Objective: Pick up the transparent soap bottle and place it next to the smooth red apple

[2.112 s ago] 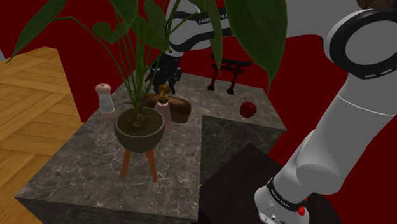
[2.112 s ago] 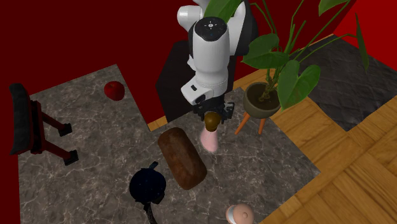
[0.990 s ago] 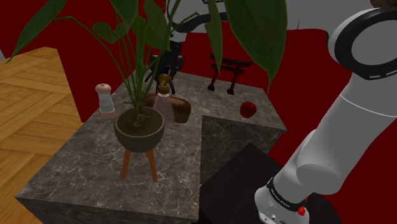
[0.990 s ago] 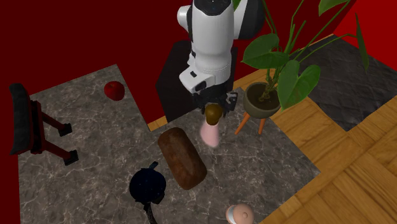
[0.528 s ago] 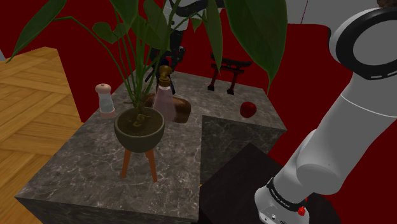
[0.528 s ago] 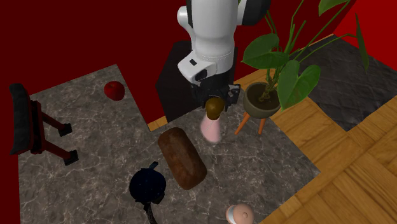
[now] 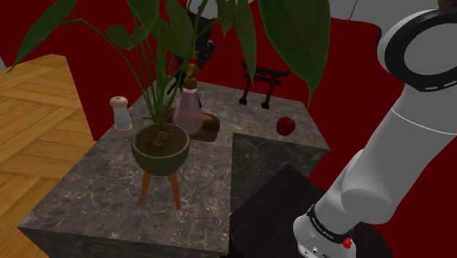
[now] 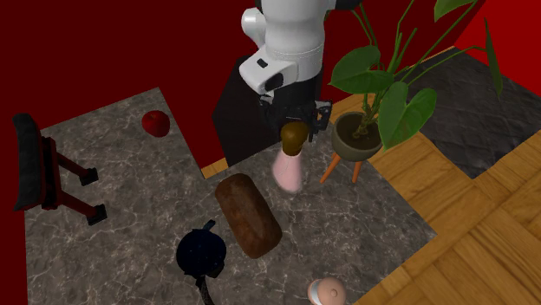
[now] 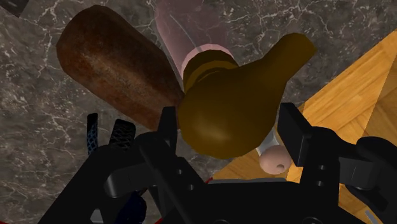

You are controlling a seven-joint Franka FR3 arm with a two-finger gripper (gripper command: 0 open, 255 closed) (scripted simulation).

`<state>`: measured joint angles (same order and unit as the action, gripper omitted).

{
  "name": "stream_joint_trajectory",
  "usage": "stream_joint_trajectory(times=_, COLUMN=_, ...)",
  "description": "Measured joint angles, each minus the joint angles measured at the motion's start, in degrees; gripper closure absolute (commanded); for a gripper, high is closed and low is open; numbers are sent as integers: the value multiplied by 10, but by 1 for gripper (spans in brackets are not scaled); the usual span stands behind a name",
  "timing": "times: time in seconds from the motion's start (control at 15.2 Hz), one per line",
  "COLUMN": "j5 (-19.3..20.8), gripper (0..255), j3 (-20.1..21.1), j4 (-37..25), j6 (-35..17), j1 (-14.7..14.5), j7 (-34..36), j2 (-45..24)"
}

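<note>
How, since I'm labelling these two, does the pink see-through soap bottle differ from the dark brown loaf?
The pink see-through soap bottle hangs upright, clasped at its brown pump by the claw; the dark brown loaf lies flat on the grey marble counter. The bottle is slim and translucent; the loaf is thick and opaque. Both are rounded.

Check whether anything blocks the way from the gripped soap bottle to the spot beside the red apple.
Nothing visible blocks it. The soap bottle hangs in the gripper; only low counter lies toward the apple. The brown loaf lies just beside that line, so keep the bottle clear of its near end.
</note>
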<state>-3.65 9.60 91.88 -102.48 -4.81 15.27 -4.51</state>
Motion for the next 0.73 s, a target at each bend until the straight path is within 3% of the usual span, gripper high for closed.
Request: stream_joint_trajectory(times=0.73, j5=2, gripper=255, j3=-2, j4=-97, j6=83, j1=3, j7=0, j2=-14)
